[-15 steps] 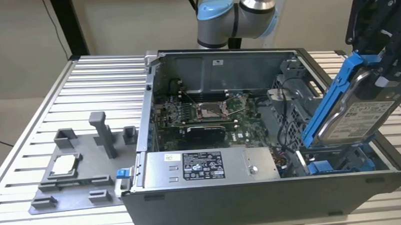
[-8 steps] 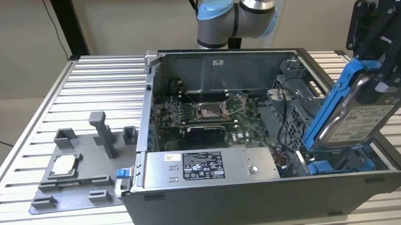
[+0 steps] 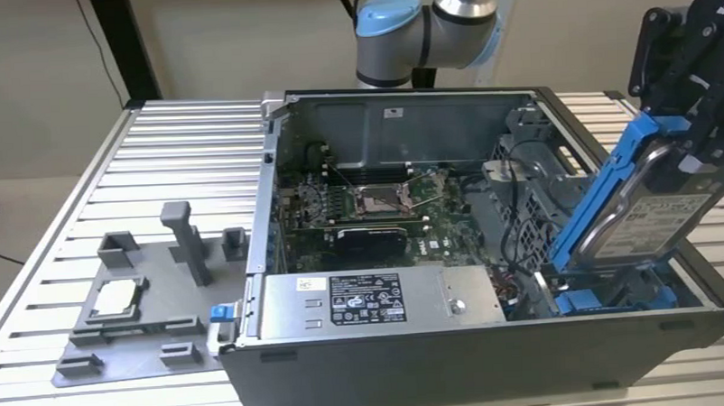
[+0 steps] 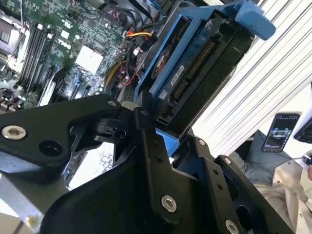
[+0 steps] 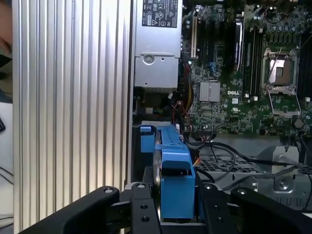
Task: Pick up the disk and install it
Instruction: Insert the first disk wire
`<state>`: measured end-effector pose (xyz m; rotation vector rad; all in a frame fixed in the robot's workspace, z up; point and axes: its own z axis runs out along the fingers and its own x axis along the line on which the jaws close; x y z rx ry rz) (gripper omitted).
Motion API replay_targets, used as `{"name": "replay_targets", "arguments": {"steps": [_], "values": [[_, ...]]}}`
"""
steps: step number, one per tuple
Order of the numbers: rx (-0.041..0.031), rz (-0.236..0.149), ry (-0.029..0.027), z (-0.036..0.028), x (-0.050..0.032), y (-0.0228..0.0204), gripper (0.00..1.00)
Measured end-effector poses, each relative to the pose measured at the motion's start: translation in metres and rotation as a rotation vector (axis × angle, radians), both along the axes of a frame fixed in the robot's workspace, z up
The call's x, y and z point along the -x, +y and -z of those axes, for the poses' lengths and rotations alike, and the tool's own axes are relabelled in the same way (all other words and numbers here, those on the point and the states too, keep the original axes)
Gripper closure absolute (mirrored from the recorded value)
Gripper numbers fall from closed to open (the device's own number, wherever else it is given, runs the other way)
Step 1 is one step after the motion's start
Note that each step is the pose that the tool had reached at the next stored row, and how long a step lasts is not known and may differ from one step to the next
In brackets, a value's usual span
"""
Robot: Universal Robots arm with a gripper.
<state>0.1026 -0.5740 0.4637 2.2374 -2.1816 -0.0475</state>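
Your gripper (image 5: 178, 209) pinches the one disk (image 5: 174, 161) by its blue rails, with a finger (image 5: 142, 214) on each side. The disk tilts down from the gripper into a corner of the one open computer case (image 3: 464, 362). The case wall runs just beside it, so room there is tight. Its low end is hard to see, so you cannot tell if it touches.

Open computer case (image 3: 464, 366) on slatted desk (image 3: 155, 156). Inside case: green motherboard (image 3: 308, 209), grey power supply box (image 3: 378, 297) against one case wall. Beside case, at the exterior view's left: grey fixture tray (image 3: 150, 341) holding a small square chip (image 3: 115, 297), possibly a processor.
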Motion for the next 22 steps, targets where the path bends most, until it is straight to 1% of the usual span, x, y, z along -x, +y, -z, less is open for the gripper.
{"name": "replay_targets", "arguments": {"steps": [7, 13, 19, 22], "values": [[-0.0013, 0.000, 0.0000, 0.0114, -0.0053, -0.0002, 1.00], [-0.0012, 0.000, 0.0000, 0.0215, -0.0058, -0.0002, 1.00], [-0.0012, 0.000, 0.0001, 0.0268, -0.0058, -0.0002, 1.00], [-0.0011, 0.000, 0.0001, 0.0307, -0.0058, -0.0002, 1.00]]}}
